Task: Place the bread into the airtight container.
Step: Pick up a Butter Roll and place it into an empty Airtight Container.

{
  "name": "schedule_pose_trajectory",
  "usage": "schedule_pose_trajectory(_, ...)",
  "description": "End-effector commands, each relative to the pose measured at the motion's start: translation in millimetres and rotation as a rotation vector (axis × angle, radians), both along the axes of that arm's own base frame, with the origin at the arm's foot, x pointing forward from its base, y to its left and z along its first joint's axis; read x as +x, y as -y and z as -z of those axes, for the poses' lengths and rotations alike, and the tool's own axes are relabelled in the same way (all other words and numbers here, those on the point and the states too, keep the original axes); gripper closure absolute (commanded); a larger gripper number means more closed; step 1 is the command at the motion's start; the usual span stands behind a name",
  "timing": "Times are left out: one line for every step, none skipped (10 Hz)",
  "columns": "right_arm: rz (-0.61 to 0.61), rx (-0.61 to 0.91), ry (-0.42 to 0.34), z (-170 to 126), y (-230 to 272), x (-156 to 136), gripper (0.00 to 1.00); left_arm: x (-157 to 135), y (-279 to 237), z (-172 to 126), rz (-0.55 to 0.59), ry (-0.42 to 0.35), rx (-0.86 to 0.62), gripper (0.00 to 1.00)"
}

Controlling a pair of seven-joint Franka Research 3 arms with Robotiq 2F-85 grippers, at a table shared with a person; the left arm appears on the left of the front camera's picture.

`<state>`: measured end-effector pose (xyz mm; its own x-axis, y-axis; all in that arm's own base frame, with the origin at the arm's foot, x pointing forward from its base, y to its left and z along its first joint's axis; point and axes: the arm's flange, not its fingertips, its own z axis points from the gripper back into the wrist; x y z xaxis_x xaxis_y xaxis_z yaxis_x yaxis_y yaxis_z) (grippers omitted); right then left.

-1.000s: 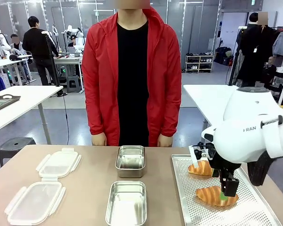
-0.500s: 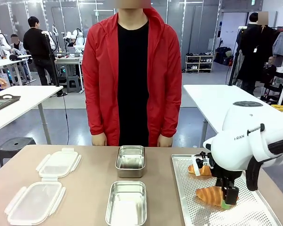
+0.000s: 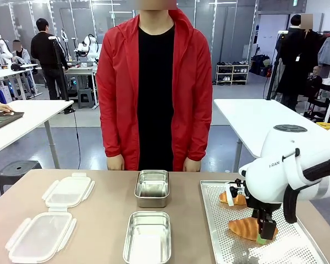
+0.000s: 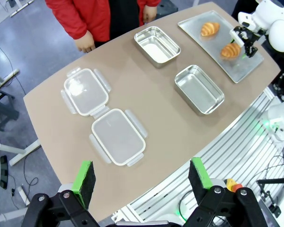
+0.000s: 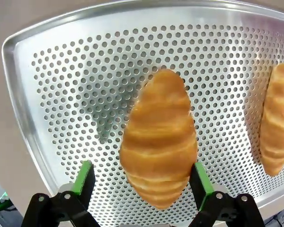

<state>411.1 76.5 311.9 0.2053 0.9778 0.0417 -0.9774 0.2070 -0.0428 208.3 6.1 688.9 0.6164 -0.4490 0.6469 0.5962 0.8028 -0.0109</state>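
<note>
Lids lie at the table's (image 3: 102, 220) left edge, the near lid (image 3: 39, 236) and the far lid (image 3: 69, 191), well apart from any trouble. In the middle stand two steel containers, the near container (image 3: 148, 236) by the front edge and the far container (image 3: 152, 187) behind it, both uncovered and empty. At the right edge the perforated tray (image 3: 212, 217) carries the far croissant (image 3: 231, 198) and the near croissant (image 3: 243, 227), which lies between the spread fingers (image 5: 85, 177) of the right gripper (image 5: 143, 176); that gripper stands wide apart and grasps nothing yet. The left gripper (image 4: 141, 172) hangs released, high above the table. Likely risks: a hard squeeze crushing the soft pastry, flaky crust slipping from the grip on the way over, or a fingertip catching the tray's holes and dragging it.
</note>
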Motion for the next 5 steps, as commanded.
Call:
schedule_pose_trajectory(0.017, 0.030, 0.000, 11.6, -0.1, 11.8, 0.00, 0.8, 2.2, -3.2, 0.017, 0.004, -0.003, 0.00)
schedule_pose_trajectory(0.025, 0.039, -0.001, 12.8, 0.1, 13.7, 0.00, 0.8, 2.2, -3.2, 0.017, 0.004, -0.003, 0.00)
schedule_pose_trajectory(0.021, 0.043, -0.004, 12.8, 0.2, 14.0, 0.09, 0.8, 2.2, -3.2, 0.017, 0.004, -0.003, 0.00)
schedule_pose_trajectory(0.011, 0.041, -0.017, 13.7, -0.5, 13.4, 0.20, 0.8, 2.2, -3.2, 0.017, 0.004, -0.003, 0.00)
schedule_pose_trajectory(0.006, 0.037, -0.025, 14.8, -1.2, 12.9, 0.29, 0.8, 2.2, -3.2, 0.017, 0.004, -0.003, 0.00)
